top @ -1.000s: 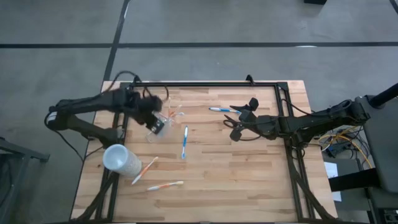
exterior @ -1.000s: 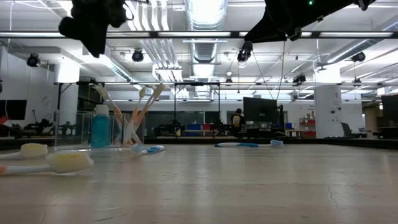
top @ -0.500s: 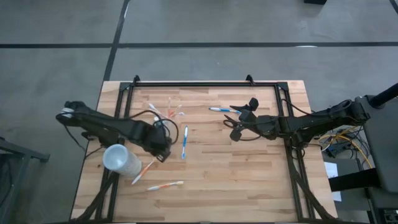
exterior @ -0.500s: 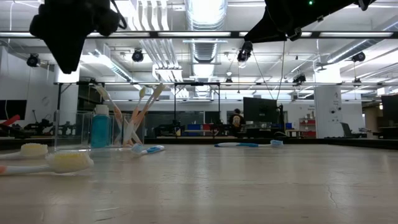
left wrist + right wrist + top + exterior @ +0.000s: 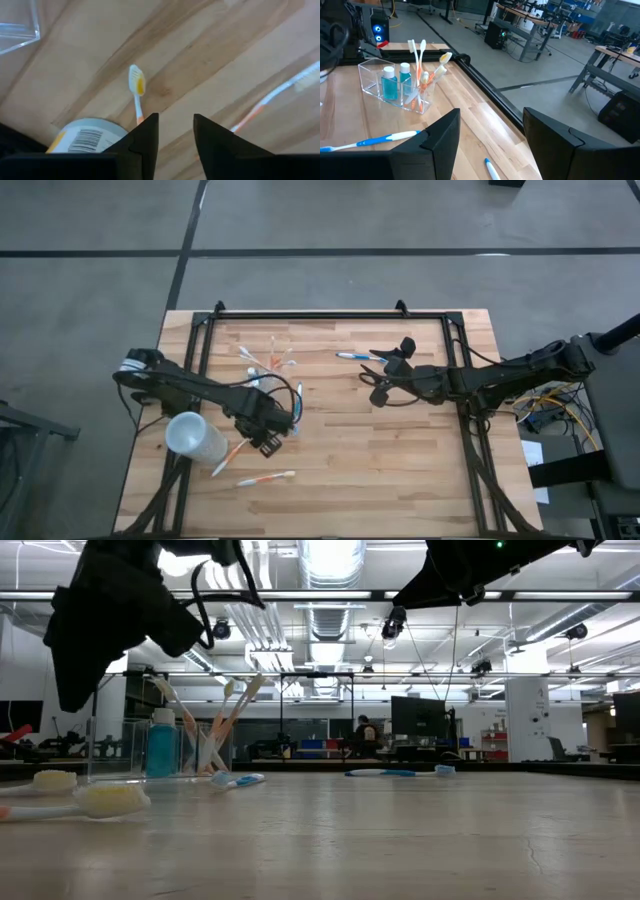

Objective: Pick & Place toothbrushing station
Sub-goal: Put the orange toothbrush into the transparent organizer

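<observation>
Several toothbrushes lie loose on the table [image 5: 400,470] around the clear holder [image 5: 390,82], which stands at the far left with at least four brushes and two blue tubes upright in it, so we judge the loose ones await collection. Our left gripper [image 5: 268,442] hovers in front of the holder beside the frosted cup [image 5: 195,437], fingers parted and empty above an orange-white toothbrush [image 5: 136,90]; the right gripper [image 5: 378,387], well to the holder's right, waits open and empty near a blue-white toothbrush [image 5: 358,357].

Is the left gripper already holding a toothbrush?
No, the left gripper stands open and empty above the table, with the orange-headed toothbrush lying on the wood ahead of it.
</observation>
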